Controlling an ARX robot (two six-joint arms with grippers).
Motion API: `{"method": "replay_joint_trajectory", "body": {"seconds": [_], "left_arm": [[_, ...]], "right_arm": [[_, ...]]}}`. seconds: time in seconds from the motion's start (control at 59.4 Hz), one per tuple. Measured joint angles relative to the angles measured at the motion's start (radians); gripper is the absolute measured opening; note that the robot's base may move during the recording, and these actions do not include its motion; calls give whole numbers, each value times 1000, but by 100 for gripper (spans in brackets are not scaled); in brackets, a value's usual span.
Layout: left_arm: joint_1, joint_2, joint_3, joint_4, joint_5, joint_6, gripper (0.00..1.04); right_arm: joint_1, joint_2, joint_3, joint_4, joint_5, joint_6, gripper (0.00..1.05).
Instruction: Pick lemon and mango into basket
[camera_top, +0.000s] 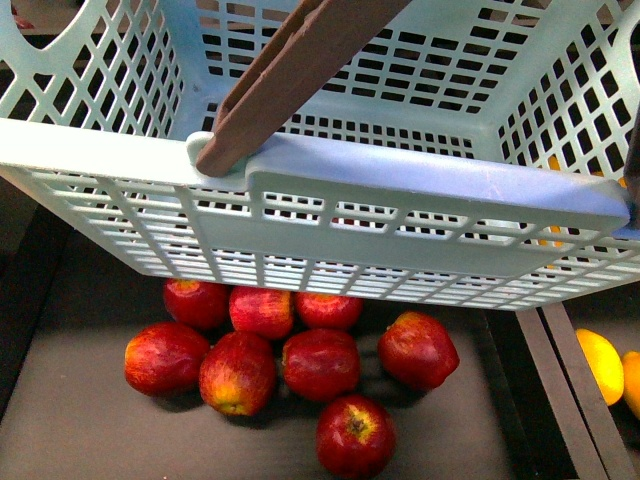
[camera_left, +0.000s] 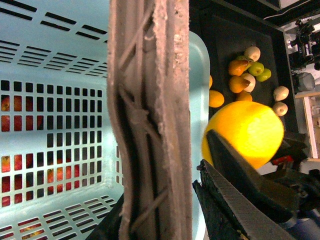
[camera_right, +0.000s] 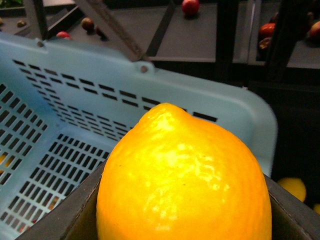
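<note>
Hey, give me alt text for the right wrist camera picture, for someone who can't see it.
A bright yellow lemon fills the foreground, clamped between the dark fingers of the right gripper. Behind it is the light turquoise slotted basket, and a blurred red fruit lies on a grey surface beyond.
</note>
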Motion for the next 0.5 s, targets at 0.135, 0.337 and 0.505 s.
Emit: {"method": "replay_joint_trajectory", "body": {"seconds": [0.135,0.337,0.505], "left_arm": [[0,0,0,0,1,0,27],[0,0,0,0,1,0,27],[0,0,-3,0,2,2,27]], "right_arm": [[73,19,-5,-13,50,3,66],[97,11,-34,-14,90,13,91],[63,-56,-66,-10,188,47,96]]}}
